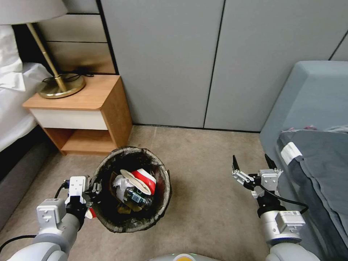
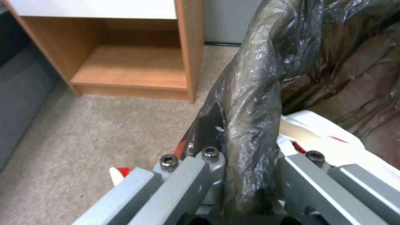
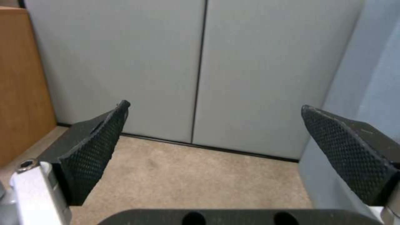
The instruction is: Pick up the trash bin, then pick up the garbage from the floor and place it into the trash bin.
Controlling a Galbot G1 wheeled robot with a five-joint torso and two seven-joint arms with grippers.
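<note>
The left gripper [image 1: 95, 189] clamped the lined rim of the trash bin [image 1: 165, 203] in front of the nightstand [image 1: 108, 105], garbage [image 1: 139, 186] inside; the right gripper [image 1: 252, 164] gaped empty beside it. Keeping the bin level looked wise.

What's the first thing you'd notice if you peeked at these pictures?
The trash bin with its crinkly dark bag, held by the rim in the left tool, near the middle of the carpet. Inside sit a red-and-white cup, crumpled tissue and a bottle. The right tool hovers open beside the grey sofa.
</note>
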